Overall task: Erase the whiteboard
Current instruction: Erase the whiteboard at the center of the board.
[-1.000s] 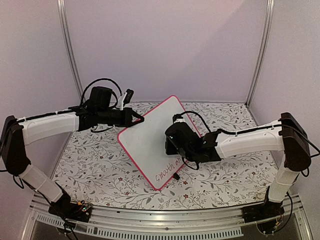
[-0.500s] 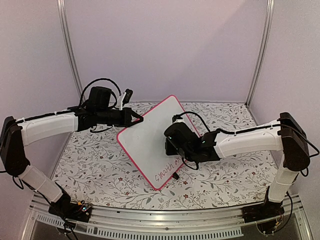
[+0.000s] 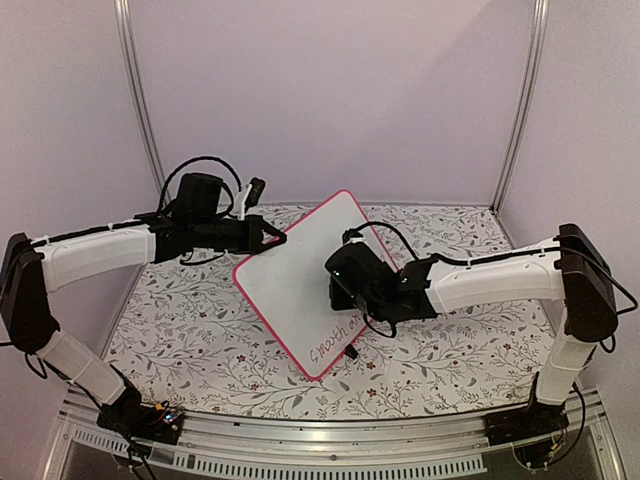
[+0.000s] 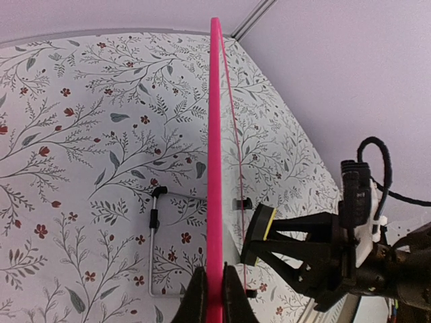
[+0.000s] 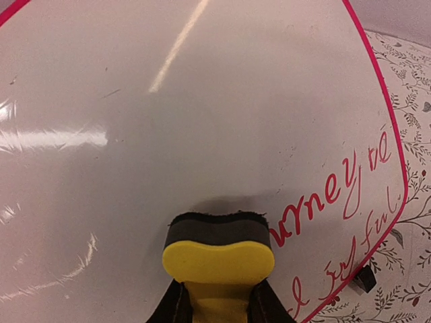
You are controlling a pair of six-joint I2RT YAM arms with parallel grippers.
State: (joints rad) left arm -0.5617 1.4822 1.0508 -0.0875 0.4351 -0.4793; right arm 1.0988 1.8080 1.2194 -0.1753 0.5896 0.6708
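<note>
The whiteboard (image 3: 300, 275), white with a thin pink-red frame, stands tilted on the table. Red writing (image 3: 335, 340) remains near its lower corner. My left gripper (image 3: 272, 238) is shut on the board's upper left edge; in the left wrist view the pink frame (image 4: 215, 168) runs straight up from between my fingers (image 4: 196, 303). My right gripper (image 3: 342, 290) is shut on a yellow block eraser with a black felt face (image 5: 219, 252), pressed on the board (image 5: 168, 121) just left of the red writing (image 5: 337, 195).
The table (image 3: 200, 330) has a floral cloth. A wire stand (image 4: 153, 229) lies on the cloth behind the board. Pale walls and metal posts (image 3: 135, 100) enclose the back and sides. A black clip foot (image 3: 352, 352) sits at the board's lower edge.
My right gripper with the eraser has hardly moved. The left arm and the board have stayed put.
</note>
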